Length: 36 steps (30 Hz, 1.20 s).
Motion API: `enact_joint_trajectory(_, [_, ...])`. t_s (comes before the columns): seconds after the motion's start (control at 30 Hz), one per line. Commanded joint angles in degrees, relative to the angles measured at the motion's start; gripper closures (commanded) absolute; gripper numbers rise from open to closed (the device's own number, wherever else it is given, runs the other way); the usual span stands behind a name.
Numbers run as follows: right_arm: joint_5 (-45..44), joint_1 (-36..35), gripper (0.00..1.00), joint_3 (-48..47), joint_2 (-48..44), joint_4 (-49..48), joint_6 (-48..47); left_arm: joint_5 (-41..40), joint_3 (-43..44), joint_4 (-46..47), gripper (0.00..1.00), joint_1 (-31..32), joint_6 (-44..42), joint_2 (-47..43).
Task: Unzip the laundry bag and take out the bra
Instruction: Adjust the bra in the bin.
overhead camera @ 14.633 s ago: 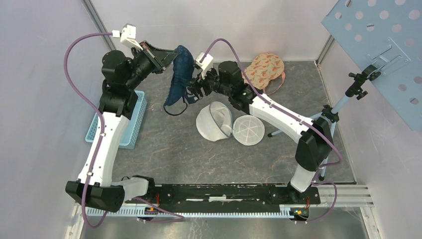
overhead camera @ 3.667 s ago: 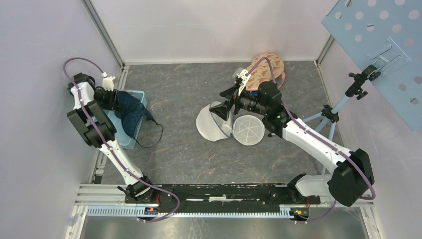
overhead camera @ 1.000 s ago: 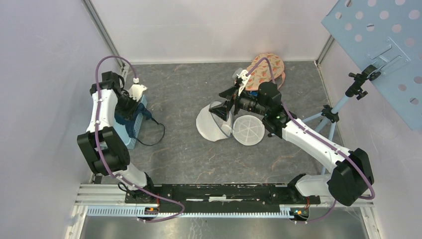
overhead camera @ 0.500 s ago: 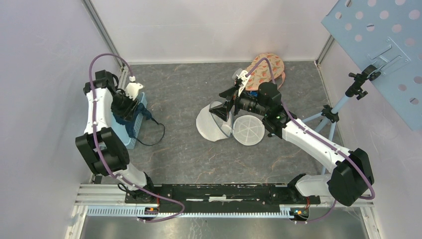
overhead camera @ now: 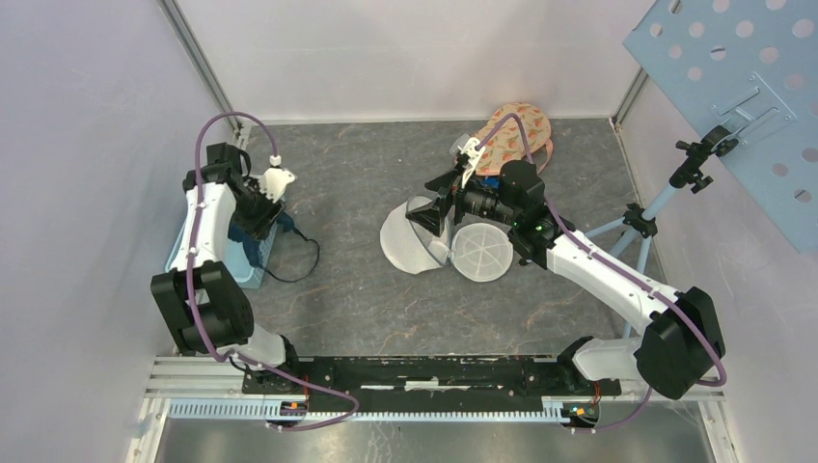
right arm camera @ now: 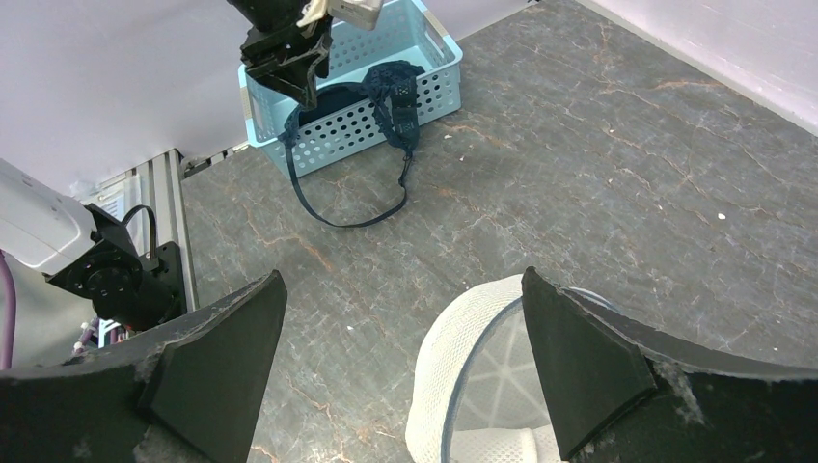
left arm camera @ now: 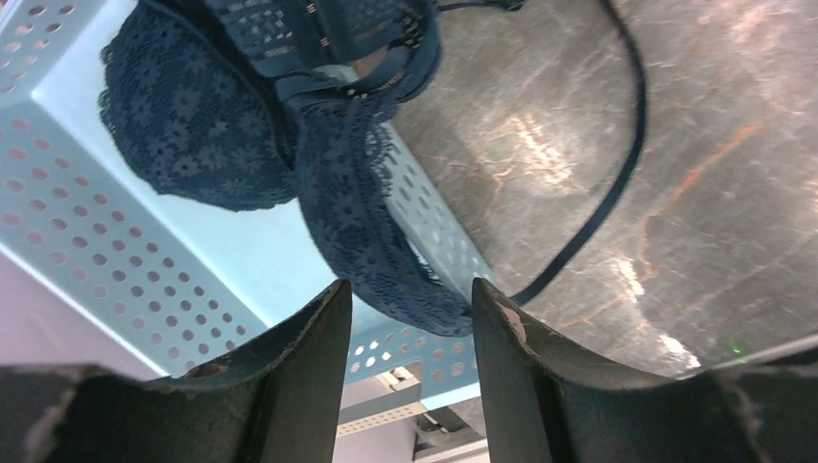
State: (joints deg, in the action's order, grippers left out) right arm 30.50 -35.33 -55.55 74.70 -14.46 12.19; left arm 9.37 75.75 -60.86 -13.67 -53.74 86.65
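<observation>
The dark blue lace bra (overhead camera: 249, 237) lies draped over the light blue basket (overhead camera: 241, 276) at the left, with one strap (overhead camera: 301, 258) looping out onto the table. My left gripper (overhead camera: 266, 206) hovers just above it, open, and the left wrist view shows the bra (left arm camera: 318, 145) beyond the empty left gripper (left arm camera: 410, 299). The white mesh laundry bag (overhead camera: 413, 237) sits unzipped at the centre, its round lid (overhead camera: 482, 251) folded out beside it. My right gripper (overhead camera: 429, 214) stands wide open over the bag (right arm camera: 482, 376), holding nothing.
A floral orange bra (overhead camera: 511, 135) lies at the back of the table. A tripod stand (overhead camera: 666, 203) and a blue perforated panel (overhead camera: 743, 87) occupy the right side. The right wrist view shows the basket (right arm camera: 357, 106) near the rail.
My left gripper has opened, letting go of the bra into the basket, and has moved down and to the left. The right arm has moved to the right and its gripper has opened wider.
</observation>
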Motion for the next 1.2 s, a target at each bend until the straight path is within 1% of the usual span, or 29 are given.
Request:
enact_joint_trajectory(0.0, [0.3, 0.2, 0.02, 0.0, -1.3, -1.5, 0.0, -6.4, -2.5, 8.7, 0.45, 0.2, -0.1, -1.0])
enact_joint_trajectory(0.07, [0.3, 0.2, 0.02, 0.0, -1.3, -1.4, 0.0, -7.4, -3.4, 9.7, 0.48, 0.2, -1.0, -0.6])
enact_joint_trajectory(0.1, [0.4, 0.2, 0.02, 0.0, -1.2, -1.4, -0.1, -7.8, -4.0, 10.3, 0.51, 0.2, -1.2, -0.4])
enact_joint_trajectory(0.17, [0.3, 0.2, 0.02, 0.0, -1.3, -1.4, -0.1, -7.9, -4.5, 10.8, 0.64, -0.1, -1.7, -0.1])
enact_joint_trajectory(0.2, [0.3, 0.2, 0.02, 0.0, -1.3, -1.3, -0.2, -7.7, -4.5, 10.8, 0.73, -0.1, -1.8, -0.3])
enact_joint_trajectory(0.3, [0.3, 0.3, 0.02, 0.1, -1.5, -1.1, -0.6, -6.7, -4.4, 10.6, 0.96, -0.3, -3.1, -0.9])
enact_joint_trajectory(0.33, [0.3, 0.3, 0.02, 0.1, -1.5, -0.9, -0.6, -6.4, -4.4, 10.6, 0.97, -0.4, -4.1, -1.3])
enact_joint_trajectory(0.5, [0.3, 0.3, 0.02, 0.4, -1.9, -0.7, -0.7, -5.4, -6.7, 10.9, 0.98, -2.2, -13.6, -3.3])
enact_joint_trajectory(0.6, [0.3, 0.4, 0.02, 0.4, -2.0, -0.5, -1.0, -5.7, -8.0, 11.2, 0.98, -4.6, -18.9, -2.7])
enact_joint_trajectory(0.8, [0.3, 0.6, 0.02, 0.5, -2.4, -0.2, -1.2, -1.7, -9.3, 10.1, 0.98, -9.9, -28.1, -2.1])
enact_joint_trajectory(0.9, [0.4, 0.6, 0.02, 0.6, -2.4, -0.2, -1.3, -1.0, -11.9, 12.4, 0.98, -11.5, -33.4, -2.7])
enact_joint_trajectory(1.0, [0.4, 0.5, 0.02, 0.6, -2.4, -0.2, -1.2, -2.0, -14.5, 17.2, 0.98, -13.2, -37.9, -2.2])
enact_joint_trajectory(1.17, [0.4, 0.6, 0.02, 0.6, -2.6, 0.0, -1.4, -1.6, -16.1, 21.0, 0.98, -16.3, -44.7, 0.2])
